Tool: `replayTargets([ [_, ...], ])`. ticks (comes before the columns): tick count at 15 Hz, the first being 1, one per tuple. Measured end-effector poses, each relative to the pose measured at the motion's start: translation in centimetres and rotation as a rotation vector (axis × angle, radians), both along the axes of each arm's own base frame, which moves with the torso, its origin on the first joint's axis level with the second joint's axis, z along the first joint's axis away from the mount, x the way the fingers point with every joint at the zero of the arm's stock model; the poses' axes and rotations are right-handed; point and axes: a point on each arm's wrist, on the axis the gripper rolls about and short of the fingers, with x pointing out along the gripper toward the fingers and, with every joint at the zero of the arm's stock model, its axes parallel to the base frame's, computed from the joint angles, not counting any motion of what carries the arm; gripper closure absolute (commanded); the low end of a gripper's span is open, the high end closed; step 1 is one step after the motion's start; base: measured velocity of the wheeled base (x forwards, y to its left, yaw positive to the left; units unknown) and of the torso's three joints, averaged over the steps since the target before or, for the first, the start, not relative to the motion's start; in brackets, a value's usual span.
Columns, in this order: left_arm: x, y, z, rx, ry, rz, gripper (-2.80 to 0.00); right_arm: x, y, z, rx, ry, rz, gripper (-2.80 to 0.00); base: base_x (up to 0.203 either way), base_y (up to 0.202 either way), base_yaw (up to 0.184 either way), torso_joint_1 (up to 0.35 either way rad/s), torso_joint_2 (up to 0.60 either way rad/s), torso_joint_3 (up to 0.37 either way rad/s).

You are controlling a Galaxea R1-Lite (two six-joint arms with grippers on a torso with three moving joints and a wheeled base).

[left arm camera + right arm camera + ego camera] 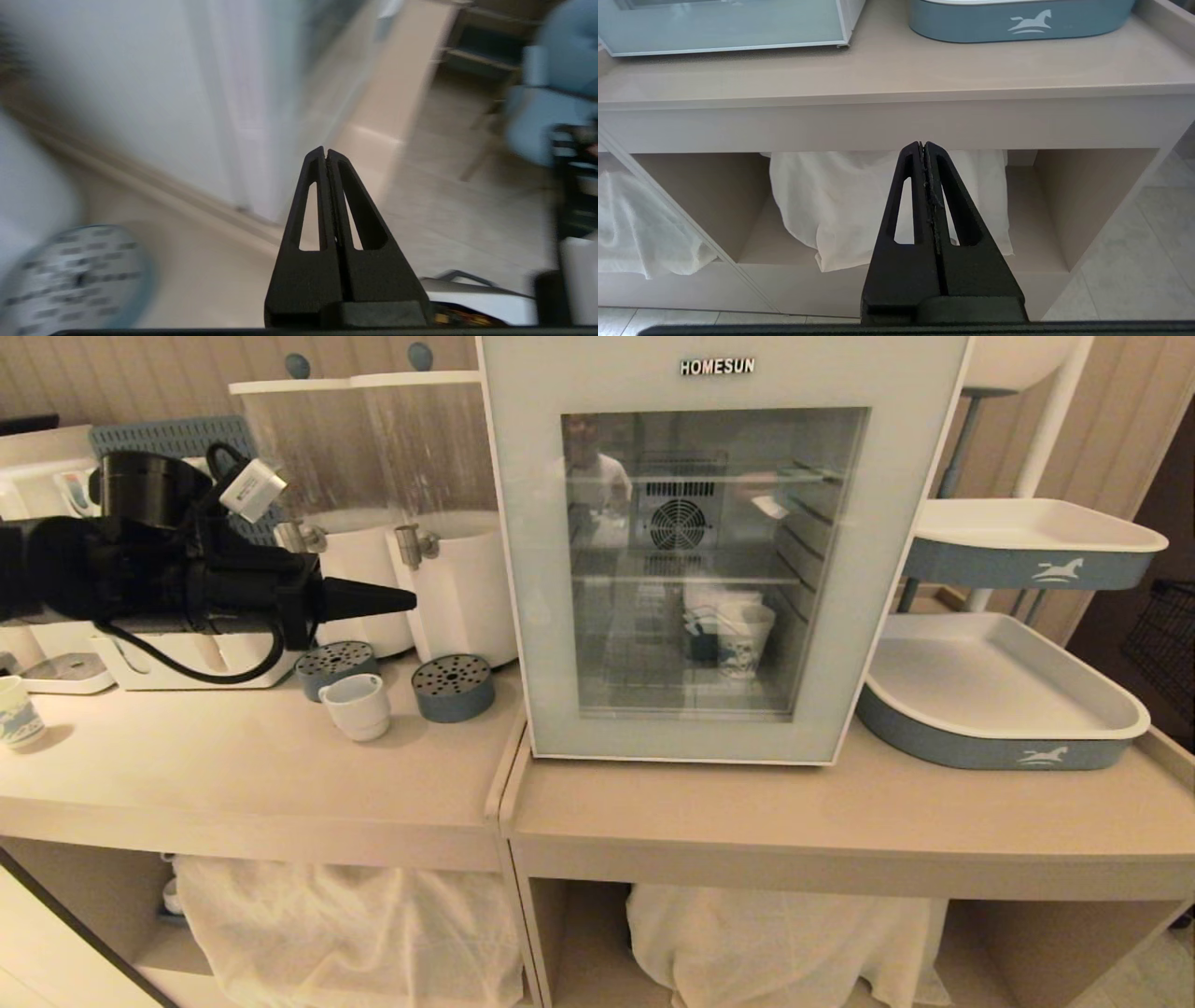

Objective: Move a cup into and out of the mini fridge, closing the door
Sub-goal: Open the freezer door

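The white mini fridge (724, 373) marked HOMESUN stands on the counter, its glass door (551, 569) closed. A small white cup (356, 705) sits on the counter left of the fridge, in front of the dispensers. My left gripper (409, 598) hovers level above and behind the cup, shut and empty, pointing toward the fridge's left side (140, 93). In the left wrist view the gripper (325, 151) aims at the fridge's front corner. My right gripper (923, 144) is shut and empty, low in front of the counter's shelf opening.
Two white drink dispensers (448, 560) with round blue drip trays (453, 686) stand behind the cup. A patterned paper cup (19, 711) sits at the far left; more are inside the fridge (747, 639). Blue-and-white trays (999, 700) lie right of the fridge. White cloth (840, 205) hangs under the counter.
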Motion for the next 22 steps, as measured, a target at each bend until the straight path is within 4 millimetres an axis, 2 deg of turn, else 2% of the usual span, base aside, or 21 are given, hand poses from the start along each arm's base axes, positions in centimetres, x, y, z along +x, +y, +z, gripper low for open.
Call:
replayTargets([
  [3, 2.3, -0.4, -0.4, 0.023, -0.016, 0.036, 0.0, 0.0, 0.0, 0.0, 0.0, 0.001, 0.0, 0.0, 0.0, 0.0, 0.0, 0.0, 0.0, 0.0],
  [6, 3.0, -1.5, -1.1, 0.007, 0.029, 0.007, 0.0, 0.0, 0.0, 0.0, 0.0, 0.001, 0.0, 0.0, 0.0, 0.0, 0.0, 0.0, 0.0, 0.0],
  [12, 3.1, -4.1, -2.2, -0.022, 0.123, -0.056, 0.0, 0.0, 0.0, 0.0, 0.0, 0.0, 0.0, 0.0, 0.0, 0.0, 0.0, 0.0, 0.0, 0.0],
  [20, 2.5, -4.5, -2.2, -0.032, 0.146, -0.081, 0.0, 0.0, 0.0, 0.0, 0.0, 0.001, 0.001, 0.0, 0.0, 0.0, 0.0, 0.0, 0.0, 0.0],
  [21, 2.5, -4.4, -2.2, -0.031, 0.144, -0.079, -2.06, 0.0, 0.0, 0.0, 0.0, 0.001, 0.0, 0.0, 0.0, 0.0, 0.0, 0.0, 0.0, 0.0],
  [22, 2.5, -4.4, -2.2, -0.031, 0.142, -0.078, -2.8, 0.0, 0.0, 0.0, 0.0, 0.0, 0.0, 0.0, 0.0, 0.0, 0.0, 0.0, 0.0, 0.0],
])
